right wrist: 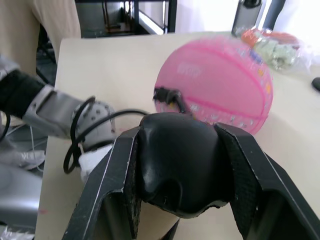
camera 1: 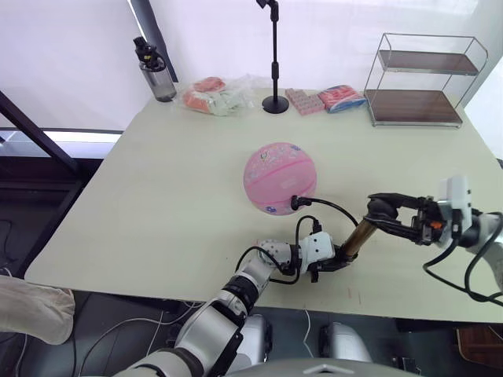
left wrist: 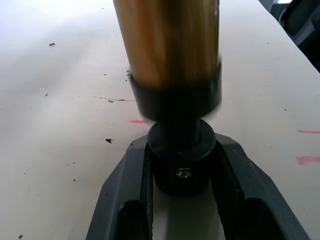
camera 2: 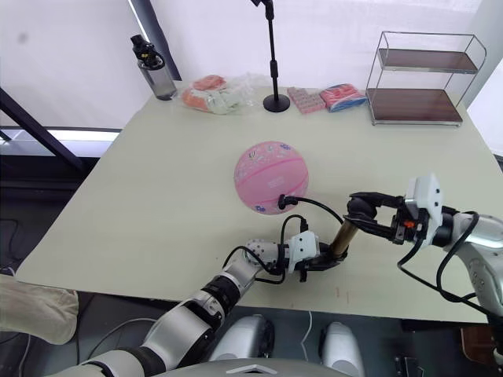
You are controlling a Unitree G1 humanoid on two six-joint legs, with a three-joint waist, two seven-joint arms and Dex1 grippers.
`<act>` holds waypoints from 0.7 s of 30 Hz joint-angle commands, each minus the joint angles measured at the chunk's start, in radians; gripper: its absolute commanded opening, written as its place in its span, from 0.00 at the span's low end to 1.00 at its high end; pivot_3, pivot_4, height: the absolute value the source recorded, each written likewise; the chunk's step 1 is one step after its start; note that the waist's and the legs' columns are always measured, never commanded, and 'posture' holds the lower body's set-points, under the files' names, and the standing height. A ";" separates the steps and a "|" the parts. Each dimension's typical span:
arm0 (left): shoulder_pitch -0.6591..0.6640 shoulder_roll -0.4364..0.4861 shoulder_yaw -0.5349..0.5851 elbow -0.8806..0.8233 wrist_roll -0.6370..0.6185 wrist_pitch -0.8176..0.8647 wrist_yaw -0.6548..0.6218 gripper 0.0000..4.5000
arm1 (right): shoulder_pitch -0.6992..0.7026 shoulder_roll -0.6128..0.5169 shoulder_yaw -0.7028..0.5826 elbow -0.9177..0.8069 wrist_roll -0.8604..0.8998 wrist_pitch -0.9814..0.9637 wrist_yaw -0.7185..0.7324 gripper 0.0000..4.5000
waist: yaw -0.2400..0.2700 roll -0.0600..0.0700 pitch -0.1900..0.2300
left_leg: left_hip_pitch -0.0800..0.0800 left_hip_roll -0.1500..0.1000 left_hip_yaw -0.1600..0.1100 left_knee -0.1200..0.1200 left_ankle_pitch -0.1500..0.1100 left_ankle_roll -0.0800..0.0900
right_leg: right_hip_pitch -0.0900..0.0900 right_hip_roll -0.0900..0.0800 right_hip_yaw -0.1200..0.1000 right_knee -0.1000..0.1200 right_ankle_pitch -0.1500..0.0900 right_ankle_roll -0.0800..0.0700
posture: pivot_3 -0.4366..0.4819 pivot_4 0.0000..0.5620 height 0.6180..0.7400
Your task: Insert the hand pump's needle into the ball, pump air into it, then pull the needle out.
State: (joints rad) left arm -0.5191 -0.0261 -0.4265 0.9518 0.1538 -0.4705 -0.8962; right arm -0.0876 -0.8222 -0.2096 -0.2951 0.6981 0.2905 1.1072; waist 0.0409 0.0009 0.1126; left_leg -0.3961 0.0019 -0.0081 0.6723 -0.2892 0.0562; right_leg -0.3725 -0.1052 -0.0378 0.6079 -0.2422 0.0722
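The left gripper [camera 1: 328,264] is clamped on the black bottom cap of the short bronze-gold metal hand pump [camera 1: 355,239], which stands tilted near the table's front edge. The right gripper [camera 1: 383,207] is closed around the pump's black T-handle [right wrist: 180,165]. From there the thin black hose [camera 1: 334,207] arcs to the pink rubber ball [camera 1: 280,178], its black end fitting [right wrist: 165,95] pressed against the ball's skin. This looks like the pumping step; next, the right arm should drive the handle along the cylinder's axis while the left holds firm. The silvery needle itself cannot be made out, presumably buried in the valve.
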 commanded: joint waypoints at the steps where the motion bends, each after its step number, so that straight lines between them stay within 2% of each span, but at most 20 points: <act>1: 0.056 0.034 -0.042 0.089 0.062 0.043 -0.009 0.25 | -0.077 -0.066 -0.147 -0.064 0.121 0.073 -0.026 0.38 | 0.000 -0.001 0.001 | 0.000 0.000 0.000 0.000 0.000 0.000 | 0.000 0.000 0.000 0.000 0.000 0.000 | 0.48 0.27 0.96; 11: 0.052 0.033 -0.044 0.095 0.064 0.039 -0.010 0.25 | -0.210 -0.206 -0.269 -0.081 0.232 0.223 -0.045 0.38 | 0.000 0.000 0.004 | 0.000 0.000 0.000 0.001 0.000 0.000 | 0.000 -0.001 0.000 0.000 0.000 0.000 | 0.48 0.27 0.96; 21: 0.054 0.034 -0.044 0.093 0.065 0.040 -0.010 0.25 | -0.246 -0.192 -0.261 -0.100 0.225 0.239 -0.067 0.38 | -0.001 0.000 0.004 | 0.000 0.000 0.000 0.001 0.000 0.000 | 0.000 -0.001 0.000 0.000 0.000 0.000 | 0.48 0.27 0.96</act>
State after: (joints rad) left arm -0.5218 -0.0261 -0.4252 0.9516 0.1537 -0.4708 -0.8939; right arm -0.2900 -1.0129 -0.4002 -0.3772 0.9262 0.5609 1.0811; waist 0.0402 0.0006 0.1169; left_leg -0.3964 0.0022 -0.0081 0.6730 -0.2891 0.0562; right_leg -0.3726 -0.1064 -0.0376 0.6083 -0.2421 0.0722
